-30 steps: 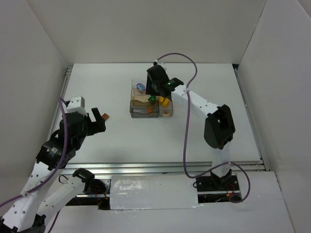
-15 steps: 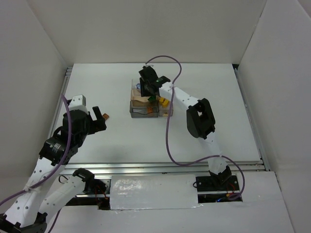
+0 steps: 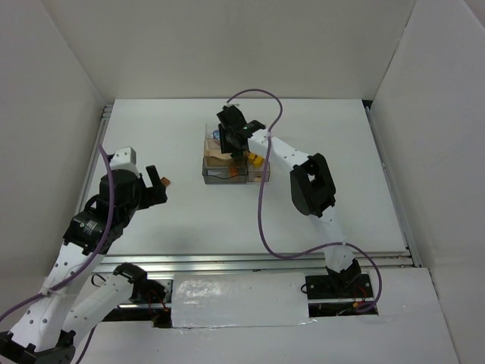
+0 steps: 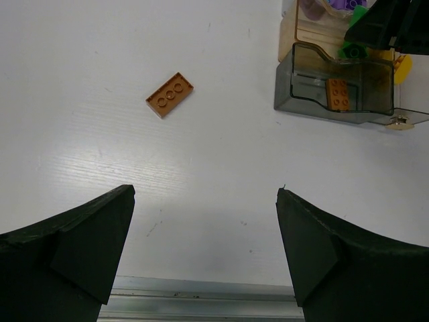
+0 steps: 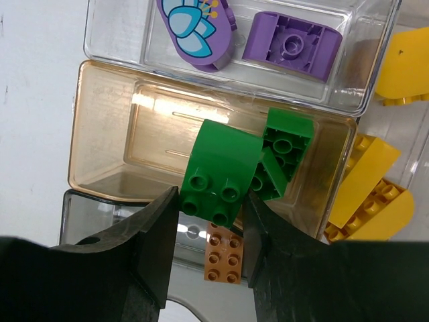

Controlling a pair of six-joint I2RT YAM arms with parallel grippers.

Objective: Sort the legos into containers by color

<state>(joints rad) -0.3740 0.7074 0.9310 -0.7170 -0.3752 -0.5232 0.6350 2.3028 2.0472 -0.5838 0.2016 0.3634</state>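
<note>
Toward the table's (image 3: pixel 227 220) near left edge the left gripper (image 4: pixel 204 194) hangs spread wide short of a loose orange-brown brick (image 4: pixel 169 94), light, rigid, likely best nipped across its narrow width, while farther back, mid-table, the right gripper (image 5: pixel 211 201) pinches a green brick (image 5: pixel 218 168) over the tan bin (image 5: pixel 120 134).

Top external: fixed high above and behind the arm bases (image 3: pixel 341 284), looking down and forward over the whole white worktop (image 3: pixel 227 220), distant. Left wrist: mid-height, angled down at the worktop, edge rail (image 4: pixel 201 298) at bottom, containers (image 4: pixel 288 80) in its upper right corner. Right wrist: very close, straight down into the containers, the one area all three views share.
</note>
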